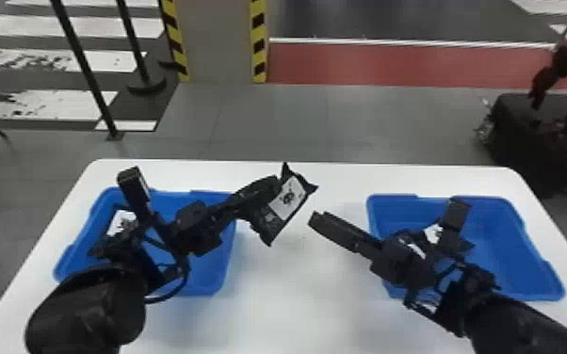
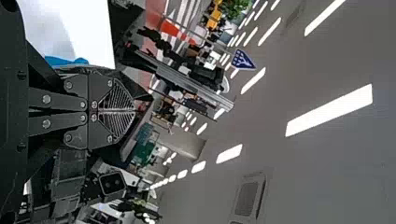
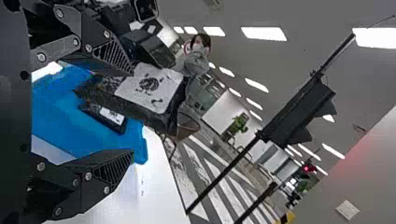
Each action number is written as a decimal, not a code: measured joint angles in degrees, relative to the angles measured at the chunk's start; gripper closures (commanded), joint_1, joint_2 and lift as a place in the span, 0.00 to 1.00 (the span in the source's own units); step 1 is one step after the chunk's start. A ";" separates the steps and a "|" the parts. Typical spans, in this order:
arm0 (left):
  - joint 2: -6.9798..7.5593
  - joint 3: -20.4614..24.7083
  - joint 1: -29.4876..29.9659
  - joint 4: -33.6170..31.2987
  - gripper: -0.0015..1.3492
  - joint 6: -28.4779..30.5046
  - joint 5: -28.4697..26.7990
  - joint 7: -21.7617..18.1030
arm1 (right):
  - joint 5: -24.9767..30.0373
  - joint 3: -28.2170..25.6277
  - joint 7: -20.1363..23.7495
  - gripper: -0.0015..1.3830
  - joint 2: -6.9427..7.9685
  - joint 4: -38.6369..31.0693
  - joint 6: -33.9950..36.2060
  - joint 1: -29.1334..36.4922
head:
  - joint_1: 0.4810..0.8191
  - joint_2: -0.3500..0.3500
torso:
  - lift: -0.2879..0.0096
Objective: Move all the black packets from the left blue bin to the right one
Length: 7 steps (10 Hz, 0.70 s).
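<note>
Your left claw (image 1: 275, 183) holds out the flat, black, white-labelled packet (image 1: 289, 199), presumably for your open right claw (image 1: 315, 220) to take.

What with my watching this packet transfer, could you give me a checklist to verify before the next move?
1. Left claw shut on the raised black packet: ok.
2. Right claw open, ready for a likely handover: ok.
3. Right claw gripping that packet, should the left let go: not ok, a gap separates them.
4. Raised packet above the right blue bin: not ok, it's between bins.
5. Left blue bin emptied: not ok, another packet lies inside.
6. Right bin's full contents: cannot tell, the arm covers part.
</note>
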 measured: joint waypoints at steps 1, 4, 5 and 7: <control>-0.09 -0.28 -0.52 0.83 0.89 -0.69 1.13 -0.03 | 1.08 0.08 2.57 0.35 -0.03 2.61 1.12 -1.80 | 0.63 0.55 | 0.60; -0.40 -1.71 -1.61 2.31 0.89 -1.42 4.85 -0.18 | 2.47 0.14 3.14 0.32 -0.08 5.59 2.24 -4.02 | 0.63 0.53 | 0.60; -0.57 -2.18 -1.93 2.75 0.89 -1.44 5.46 -0.18 | 2.26 0.16 3.16 0.31 -0.05 5.90 2.25 -4.42 | 0.63 0.53 | 0.60; -0.91 -3.18 -2.91 4.16 0.89 -1.82 6.61 -0.18 | 2.01 0.18 3.31 0.30 0.15 6.26 2.25 -5.16 | 0.63 0.52 | 0.60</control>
